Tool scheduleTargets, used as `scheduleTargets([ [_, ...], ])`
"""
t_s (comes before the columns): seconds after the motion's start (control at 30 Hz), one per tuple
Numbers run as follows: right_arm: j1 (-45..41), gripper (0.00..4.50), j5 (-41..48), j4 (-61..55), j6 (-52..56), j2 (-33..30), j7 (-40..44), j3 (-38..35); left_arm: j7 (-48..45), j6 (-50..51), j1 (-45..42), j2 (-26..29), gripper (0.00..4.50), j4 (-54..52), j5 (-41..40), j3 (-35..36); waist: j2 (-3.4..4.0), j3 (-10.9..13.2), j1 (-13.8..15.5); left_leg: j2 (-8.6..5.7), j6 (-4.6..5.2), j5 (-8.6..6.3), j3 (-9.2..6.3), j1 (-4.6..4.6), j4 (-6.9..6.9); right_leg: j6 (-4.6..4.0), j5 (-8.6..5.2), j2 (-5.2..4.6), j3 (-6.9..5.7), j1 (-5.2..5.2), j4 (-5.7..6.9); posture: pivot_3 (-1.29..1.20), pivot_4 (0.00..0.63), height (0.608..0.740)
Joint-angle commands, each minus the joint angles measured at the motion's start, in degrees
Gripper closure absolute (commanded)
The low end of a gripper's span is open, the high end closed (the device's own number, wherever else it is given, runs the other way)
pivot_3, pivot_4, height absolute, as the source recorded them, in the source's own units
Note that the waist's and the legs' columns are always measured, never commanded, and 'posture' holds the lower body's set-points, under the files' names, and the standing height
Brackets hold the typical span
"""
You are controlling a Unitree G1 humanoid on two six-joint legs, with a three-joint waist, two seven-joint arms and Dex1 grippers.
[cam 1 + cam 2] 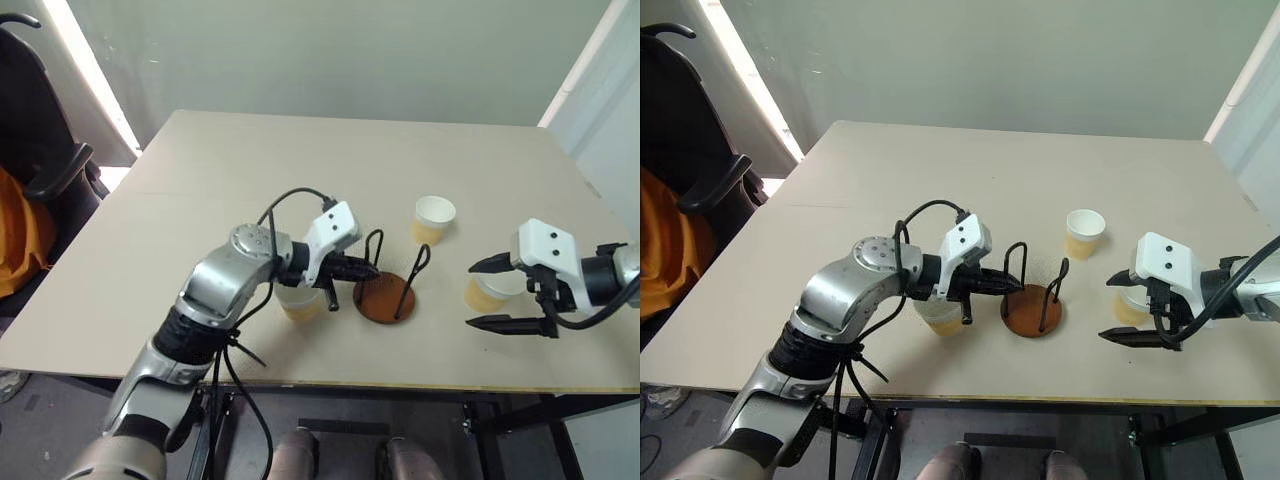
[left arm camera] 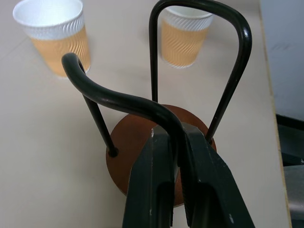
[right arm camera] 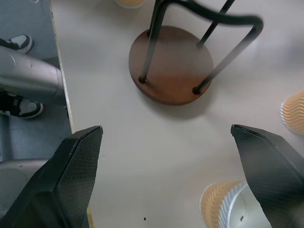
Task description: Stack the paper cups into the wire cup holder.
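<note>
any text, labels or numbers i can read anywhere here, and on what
None can be read in these pictures.
The paper cups carry only a ribbed wave pattern, no print.
The wire cup holder has a plain brown base, no label.
The left gripper and right gripper show no markings.

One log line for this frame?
left gripper: shut on wire cup holder | right gripper: open, beside paper cup | holder: no cups in it
</note>
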Motion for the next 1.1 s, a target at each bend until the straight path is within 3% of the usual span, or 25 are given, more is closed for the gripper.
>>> scheduleTargets([
  [0.03,-0.9,0.0,-0.9,0.2,-0.6,-0.7,0.4,-0.9,2.9,2.8,0.1,-1.7,4.45,-4.3,-1.6,0.7,0.0,0.0,0.0,0.0,-0.04,0.02,0.0,-0.01,0.0,0.0,0.0,0.0,0.0,0.0,-0.01,0.0,0.15,0.74],
  [0.23,-0.8,0.0,-1.9,0.8,-0.8,-0.7,0.7,-0.5,5.3,8.2,0.0,-2.3,4.45,-6.1,-3.1,-0.4,-0.01,0.0,0.1,-0.01,-0.18,0.06,0.03,0.02,-0.03,0.0,0.0,-0.02,0.01,0.02,-0.02,0.0,0.15,0.74],
  [0.37,-0.9,0.0,-3.0,1.4,-1.1,-0.9,1.0,-0.2,5.8,10.0,-0.2,-1.5,3.29,-6.8,-3.7,-1.2,-0.01,0.0,0.1,-0.01,-0.2,0.06,0.03,0.03,-0.04,0.0,-0.01,-0.02,0.01,0.03,-0.02,0.0,0.15,0.74],
  [0.67,-1.1,0.0,-5.7,4.2,-2.6,-2.1,2.7,-0.4,3.6,7.9,-2.3,3.4,0.03,-7.3,-3.3,-3.0,-0.01,0.0,0.1,-0.01,-0.26,0.02,0.03,0.05,-0.04,-0.01,-0.01,-0.02,0.02,0.03,-0.03,0.0,0.15,0.74],
  [0.87,-1.0,0.0,-9.7,9.0,-6.3,-4.1,5.7,1.5,-0.6,1.8,-4.8,12.6,0.03,-10.7,1.8,-8.3,-0.03,0.0,0.0,-0.01,-0.33,-0.06,0.02,0.05,-0.08,-0.07,-0.05,-0.01,0.03,0.03,-0.08,0.0,0.15,0.74],
  [0.97,-6.3,0.0,-12.9,12.7,-8.0,-2.9,6.3,5.8,-1.8,1.5,-6.4,15.2,0.03,-11.0,1.3,-5.6,-0.01,0.0,-0.1,-0.01,-0.21,-0.15,0.03,0.05,-0.09,-0.09,-0.07,-0.02,0.03,0.02,-0.11,0.0,0.15,0.74],
  [1.1,-7.2,0.0,-15.3,14.6,-9.8,-2.1,7.4,8.8,-4.5,-1.2,-8.0,19.5,0.03,-9.7,1.3,-2.0,-0.01,0.0,-0.2,0.04,-0.12,-0.21,0.02,0.06,-0.15,-0.15,-0.09,-0.01,0.03,-0.06,-0.04,0.0,0.15,0.74],
])
